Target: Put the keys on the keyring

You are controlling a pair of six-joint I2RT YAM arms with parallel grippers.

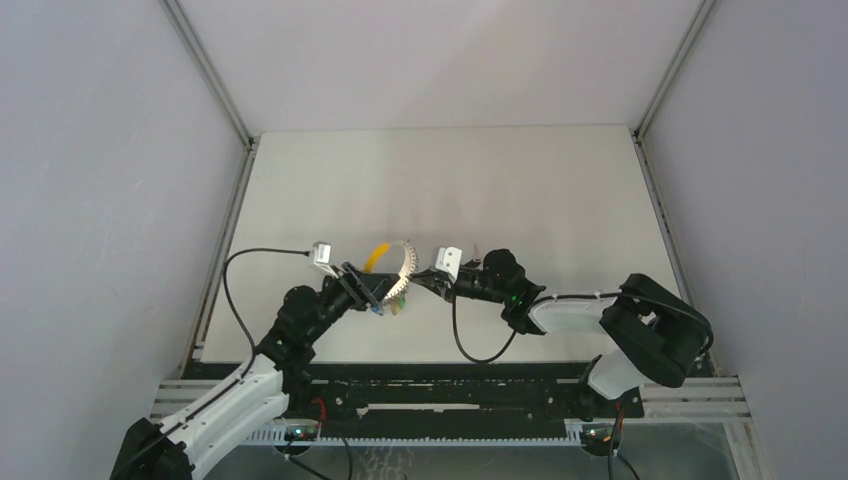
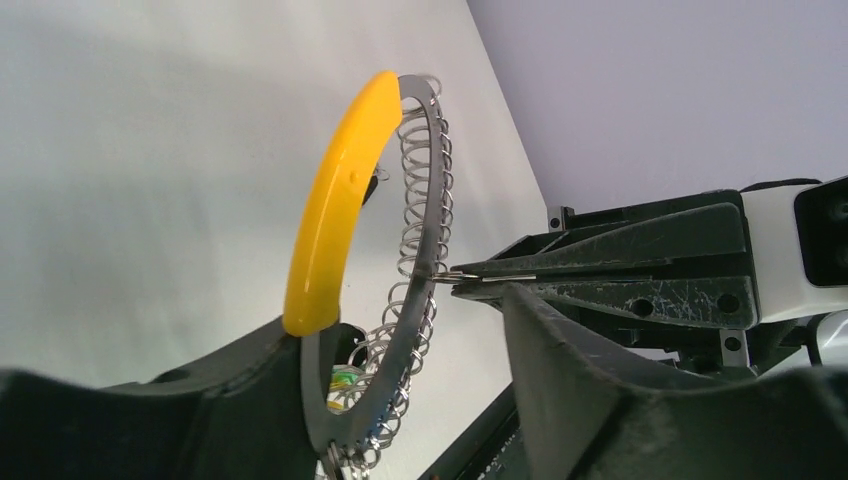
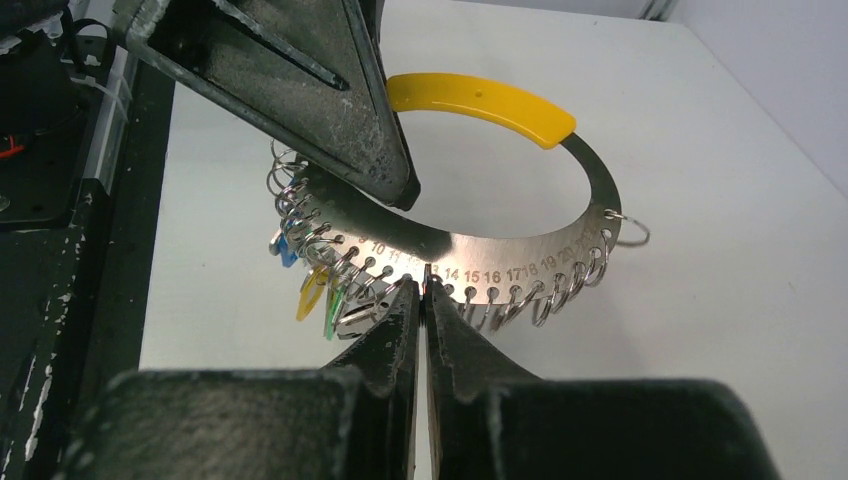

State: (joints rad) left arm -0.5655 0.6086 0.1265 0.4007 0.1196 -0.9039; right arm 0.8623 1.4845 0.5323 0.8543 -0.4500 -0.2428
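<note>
Near the table's near edge, left of middle, the stiff keyring (image 3: pixel 520 250) is upright between the left gripper's open fingers. The right gripper (image 3: pixel 425 300), fingers closed, pinches 1 tiny key (image 2: pixel 458 277) at its rim. The key seems light and slippery, best held by the head.

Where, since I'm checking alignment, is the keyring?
Top view, left of table centre: the keyring is between the left gripper's open fingers, with the right gripper closed at its numbered edge.

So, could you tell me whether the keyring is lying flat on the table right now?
No, the right fingers hold the keyring up on edge above the table.
</note>
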